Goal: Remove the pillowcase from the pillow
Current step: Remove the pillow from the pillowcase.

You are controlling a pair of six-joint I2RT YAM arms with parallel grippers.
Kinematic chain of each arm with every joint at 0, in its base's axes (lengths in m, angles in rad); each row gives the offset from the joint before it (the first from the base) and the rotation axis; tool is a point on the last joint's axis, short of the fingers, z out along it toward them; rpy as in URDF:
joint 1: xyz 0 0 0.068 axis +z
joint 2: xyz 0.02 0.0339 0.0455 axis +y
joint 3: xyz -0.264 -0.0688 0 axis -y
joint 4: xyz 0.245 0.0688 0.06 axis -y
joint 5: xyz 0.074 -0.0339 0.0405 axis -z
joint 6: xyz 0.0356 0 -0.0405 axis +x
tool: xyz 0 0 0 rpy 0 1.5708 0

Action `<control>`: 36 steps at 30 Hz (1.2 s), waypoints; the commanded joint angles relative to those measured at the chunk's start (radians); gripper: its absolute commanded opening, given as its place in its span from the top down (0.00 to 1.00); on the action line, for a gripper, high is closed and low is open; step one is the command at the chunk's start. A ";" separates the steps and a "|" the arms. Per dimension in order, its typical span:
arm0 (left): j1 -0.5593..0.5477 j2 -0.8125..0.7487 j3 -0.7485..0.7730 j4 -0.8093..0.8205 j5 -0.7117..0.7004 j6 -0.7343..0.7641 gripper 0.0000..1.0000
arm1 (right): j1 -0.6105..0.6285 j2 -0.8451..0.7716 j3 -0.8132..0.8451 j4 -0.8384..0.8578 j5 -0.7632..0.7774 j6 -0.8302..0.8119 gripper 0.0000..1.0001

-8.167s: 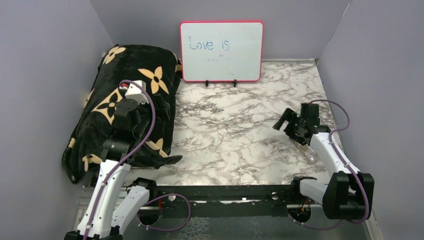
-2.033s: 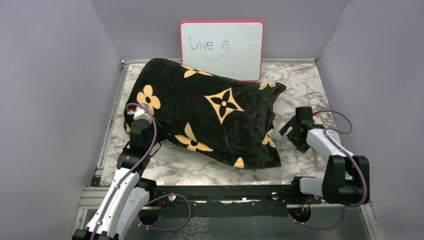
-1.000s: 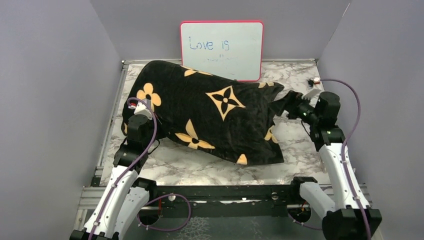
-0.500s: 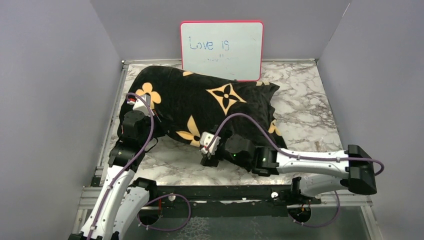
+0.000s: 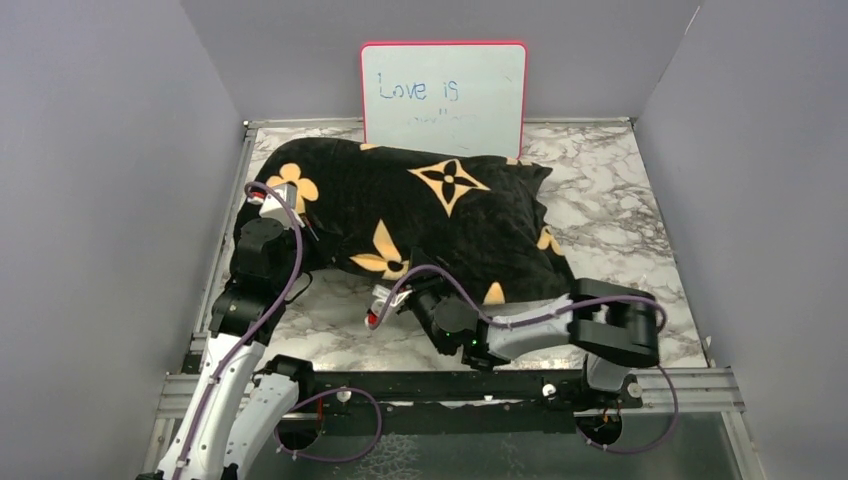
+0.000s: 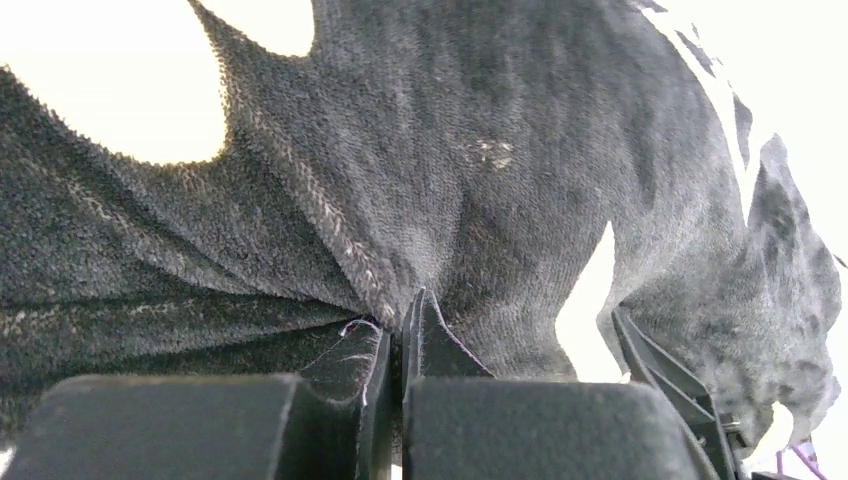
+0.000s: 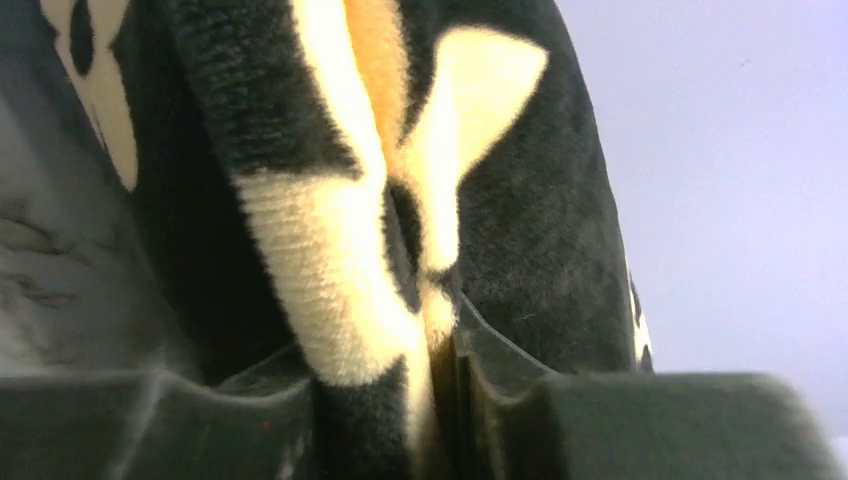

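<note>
Left gripper: is pinching the black velvety flower-printed pillowcase, fully clamped.
Right gripper: is gripping a near-edge fold.
Advice: should be catching fabric only.

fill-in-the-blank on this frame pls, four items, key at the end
1. The whiteboard behind the pillowcase reads "Love ___".
2. The left gripper is ___ on a pinch of black fabric.
3. The right gripper has a flower-printed fold ___ its jaws.
4. The table has a ___ pattern.
Missing: is; shut; between; marble.
</note>
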 commanded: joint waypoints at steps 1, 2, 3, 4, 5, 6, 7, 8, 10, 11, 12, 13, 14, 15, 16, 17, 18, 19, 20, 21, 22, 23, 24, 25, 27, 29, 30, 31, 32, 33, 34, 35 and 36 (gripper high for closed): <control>0.000 -0.087 0.092 0.012 -0.083 0.051 0.91 | -0.040 -0.311 0.175 -0.685 -0.051 0.539 0.83; 0.000 -0.094 0.099 0.005 -0.099 0.052 0.77 | -0.063 -0.369 0.228 -0.884 -0.167 0.746 0.88; 0.000 -0.102 0.108 -0.001 -0.111 0.054 0.64 | -0.078 -0.406 0.267 -0.967 -0.219 0.823 0.90; 0.000 -0.108 0.119 -0.005 -0.120 0.056 0.52 | -0.081 -0.428 0.283 -0.996 -0.228 0.835 0.94; 0.000 -0.117 0.132 -0.006 -0.128 0.058 0.45 | -0.082 -0.442 0.306 -1.031 -0.223 0.838 0.95; 0.000 -0.133 0.144 -0.004 -0.130 0.056 0.38 | -0.082 -0.449 0.342 -1.097 -0.228 0.863 0.96; 0.000 -0.150 0.156 0.002 -0.152 0.053 0.31 | -0.082 -0.450 0.388 -1.181 -0.229 0.893 0.97; 0.000 -0.168 0.169 0.010 -0.170 0.052 0.26 | -0.082 -0.449 0.425 -1.251 -0.236 0.922 0.97; 0.000 -0.195 0.199 0.029 -0.187 0.063 0.02 | -0.082 -0.444 0.496 -1.350 -0.254 0.969 0.98; 0.000 -0.202 0.214 0.037 -0.185 0.075 0.01 | -0.083 -0.444 0.529 -1.386 -0.260 0.996 0.99; 0.000 -0.204 0.229 0.039 -0.182 0.087 0.01 | -0.086 -0.446 0.562 -1.415 -0.274 1.020 0.99; 0.000 -0.203 0.239 0.041 -0.181 0.098 0.01 | -0.086 -0.448 0.592 -1.436 -0.289 1.036 0.99; 0.000 -0.201 0.243 0.044 -0.180 0.110 0.01 | -0.086 -0.448 0.622 -1.445 -0.289 1.044 0.99; 0.000 -0.201 0.244 0.045 -0.180 0.124 0.01 | -0.087 -0.438 0.667 -1.459 -0.260 1.052 0.99; 0.000 -0.202 0.246 0.044 -0.184 0.135 0.01 | -0.086 -0.418 0.727 -1.492 -0.237 1.061 0.99; 0.000 -0.203 0.249 0.045 -0.188 0.140 0.01 | -0.087 -0.392 0.795 -1.538 -0.224 1.064 0.99; 0.000 -0.202 0.257 0.047 -0.191 0.145 0.01 | -0.087 -0.370 0.852 -1.575 -0.221 1.069 1.00; 0.000 -0.201 0.271 0.049 -0.193 0.147 0.01 | -0.087 -0.362 0.898 -1.592 -0.234 1.075 0.99; -0.001 -0.197 0.287 0.052 -0.197 0.151 0.01 | -0.086 -0.365 0.927 -1.583 -0.269 1.078 0.99; 0.000 -0.191 0.303 0.054 -0.200 0.161 0.01 | -0.087 -0.378 0.952 -1.569 -0.309 1.087 0.99; 0.000 -0.184 0.319 0.054 -0.201 0.170 0.01 | -0.087 -0.381 0.985 -1.561 -0.334 1.107 0.99; 0.000 -0.179 0.331 0.053 -0.205 0.179 0.01 | -0.087 -0.373 1.029 -1.572 -0.341 1.135 0.99; 0.000 -0.175 0.339 0.053 -0.211 0.183 0.01 | -0.087 -0.361 1.084 -1.607 -0.340 1.150 0.99; 0.000 -0.173 0.340 0.054 -0.214 0.184 0.01 | -0.086 -0.345 1.126 -1.634 -0.324 1.148 0.99; 0.000 -0.168 0.332 0.063 -0.200 0.190 0.01 | -0.095 -0.328 1.131 -1.639 -0.235 1.113 0.99; 0.000 -0.159 0.311 0.074 -0.158 0.196 0.01 | -0.195 -0.340 1.057 -1.653 -0.310 1.161 0.99; 0.000 -0.152 0.299 0.076 -0.141 0.199 0.01 | -0.282 -0.358 0.996 -1.652 -0.437 1.226 0.99; 0.000 -0.143 0.287 0.077 -0.089 0.200 0.01 | -0.386 -0.376 0.924 -1.633 -0.543 1.295 0.99; 0.000 -0.134 0.275 0.077 -0.068 0.197 0.01 | -0.456 -0.390 0.847 -1.608 -0.589 1.333 0.99; 0.000 -0.125 0.260 0.078 -0.045 0.188 0.01 | -0.487 -0.397 0.784 -1.584 -0.587 1.335 0.99; 0.000 -0.118 0.245 0.082 -0.026 0.182 0.01 | -0.500 -0.397 0.727 -1.569 -0.577 1.332 0.99; 0.000 -0.112 0.229 0.088 -0.007 0.176 0.01 | -0.513 -0.392 0.684 -1.561 -0.596 1.332 0.98; 0.000 -0.106 0.211 0.093 0.009 0.169 0.01 | -0.541 -0.380 0.650 -1.552 -0.634 1.336 0.97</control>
